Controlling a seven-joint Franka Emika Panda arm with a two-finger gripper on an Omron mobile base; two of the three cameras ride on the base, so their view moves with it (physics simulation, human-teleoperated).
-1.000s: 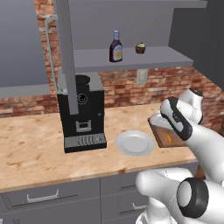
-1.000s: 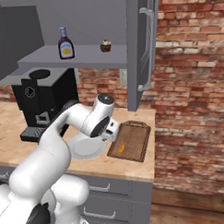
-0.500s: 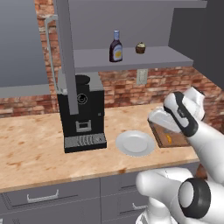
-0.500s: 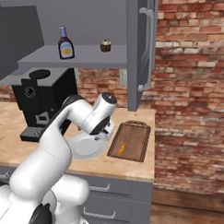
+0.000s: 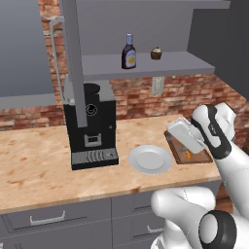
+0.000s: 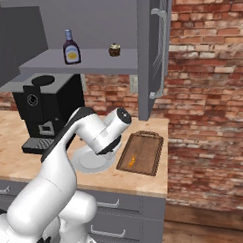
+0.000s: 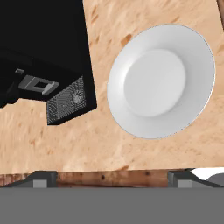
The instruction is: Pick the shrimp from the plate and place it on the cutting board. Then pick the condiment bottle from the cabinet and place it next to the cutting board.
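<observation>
The shrimp (image 5: 187, 154) (image 6: 132, 160) lies on the cutting board (image 5: 200, 156) (image 6: 145, 150), a small orange piece near its front. To the left of the board, the plate (image 5: 150, 159) (image 6: 90, 164) (image 7: 162, 85) sits bare. My gripper (image 5: 181, 137) (image 7: 111, 178) hovers above the board's left edge, looking down on the plate. It is open, and nothing is between its fingertips (image 7: 43, 178). The condiment bottle (image 5: 129, 52) (image 6: 71, 47) stands upright on the cabinet shelf (image 5: 160, 65) (image 6: 91, 62).
A brown cupcake (image 5: 155, 53) (image 6: 114, 49) sits to the right of the bottle on the shelf. A black coffee machine (image 5: 91, 124) (image 6: 45, 112) (image 7: 39, 57) stands left of the plate. The open cabinet door (image 6: 153, 47) hangs above the board's back edge. Grey drawers (image 5: 48, 219) run below the counter.
My hand has lifted a little off the board and drifted toward the plate, jaws still wide. The shrimp stays on the board.
</observation>
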